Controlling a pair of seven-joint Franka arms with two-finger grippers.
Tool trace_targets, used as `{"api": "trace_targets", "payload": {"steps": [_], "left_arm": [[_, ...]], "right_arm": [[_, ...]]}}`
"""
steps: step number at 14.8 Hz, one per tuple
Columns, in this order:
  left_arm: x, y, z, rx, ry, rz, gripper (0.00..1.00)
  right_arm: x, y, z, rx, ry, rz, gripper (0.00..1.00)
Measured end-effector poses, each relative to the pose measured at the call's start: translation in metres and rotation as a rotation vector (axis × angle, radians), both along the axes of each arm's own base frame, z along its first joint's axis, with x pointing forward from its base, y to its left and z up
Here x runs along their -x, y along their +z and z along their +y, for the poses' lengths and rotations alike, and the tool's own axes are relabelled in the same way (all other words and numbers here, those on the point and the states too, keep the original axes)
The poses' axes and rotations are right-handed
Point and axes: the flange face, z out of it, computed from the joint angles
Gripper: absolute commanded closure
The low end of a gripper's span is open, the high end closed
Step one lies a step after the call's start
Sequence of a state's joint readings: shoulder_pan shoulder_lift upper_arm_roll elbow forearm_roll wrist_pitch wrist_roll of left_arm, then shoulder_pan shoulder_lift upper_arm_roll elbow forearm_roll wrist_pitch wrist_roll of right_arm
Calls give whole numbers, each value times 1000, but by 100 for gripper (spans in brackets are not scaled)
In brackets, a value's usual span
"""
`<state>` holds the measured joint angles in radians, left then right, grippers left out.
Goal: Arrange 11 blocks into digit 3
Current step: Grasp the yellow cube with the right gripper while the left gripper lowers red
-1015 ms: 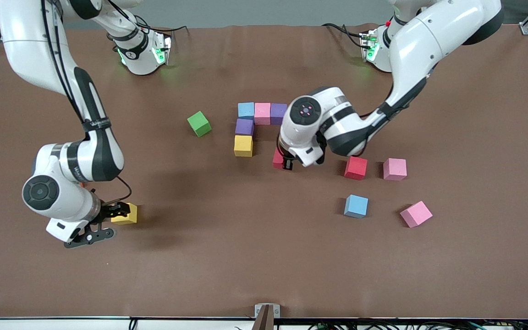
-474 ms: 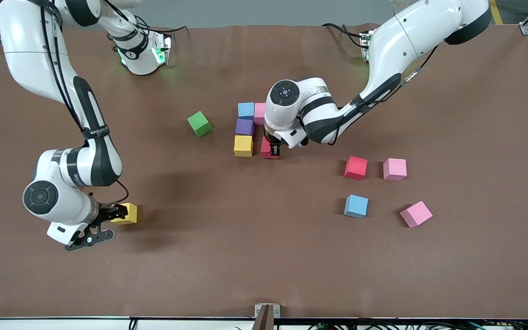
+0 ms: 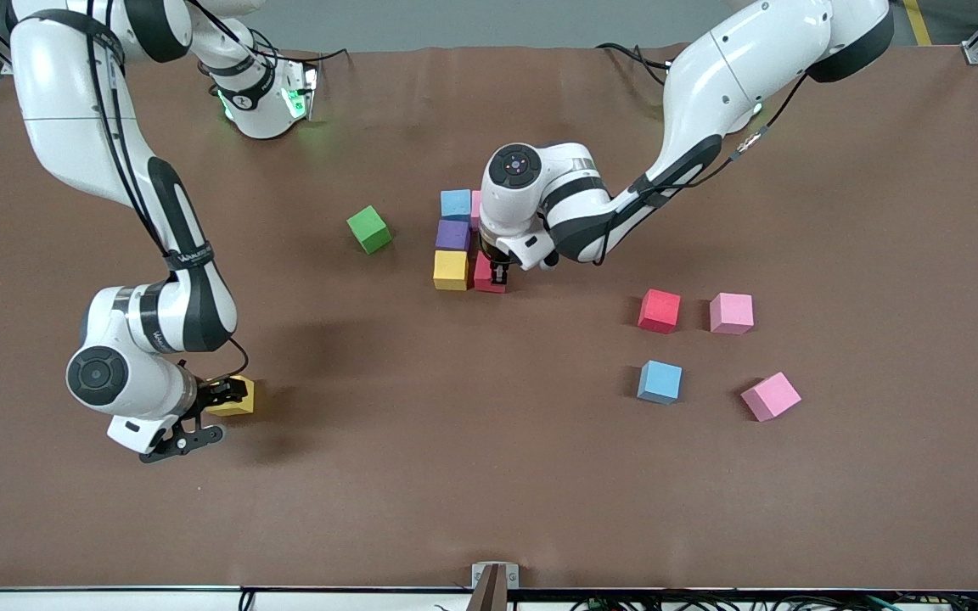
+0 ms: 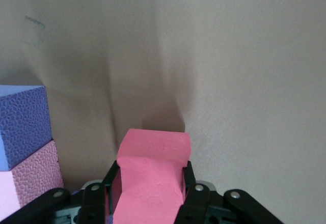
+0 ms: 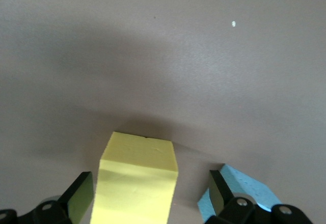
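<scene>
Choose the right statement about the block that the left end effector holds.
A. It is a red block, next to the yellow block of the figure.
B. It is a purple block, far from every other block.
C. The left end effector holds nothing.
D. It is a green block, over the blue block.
A: the left end effector is shut on the red block, right beside the yellow block of the figure.
</scene>
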<state>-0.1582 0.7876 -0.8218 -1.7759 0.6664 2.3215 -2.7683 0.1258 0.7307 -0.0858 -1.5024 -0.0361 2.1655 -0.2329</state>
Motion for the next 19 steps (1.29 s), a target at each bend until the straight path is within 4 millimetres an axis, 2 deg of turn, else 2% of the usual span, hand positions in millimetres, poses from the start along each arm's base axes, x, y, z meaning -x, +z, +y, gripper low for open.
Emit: {"api": "trace_targets", "payload": {"steps": [3, 7, 15, 19], "left_arm": [[4, 0, -5, 12, 2, -4, 60], [9, -11, -8, 2, -6, -13, 60], [8, -11, -9, 3, 11, -13, 60], [8, -11, -8, 3, 37, -9, 60]], "right_arm": [[1, -3, 1, -11, -7, 5, 0], [1, -8, 1, -11, 3, 13, 0], [8, -32, -3, -10, -2, 53, 0], [10, -35, -2, -45, -35, 61, 1]]}}
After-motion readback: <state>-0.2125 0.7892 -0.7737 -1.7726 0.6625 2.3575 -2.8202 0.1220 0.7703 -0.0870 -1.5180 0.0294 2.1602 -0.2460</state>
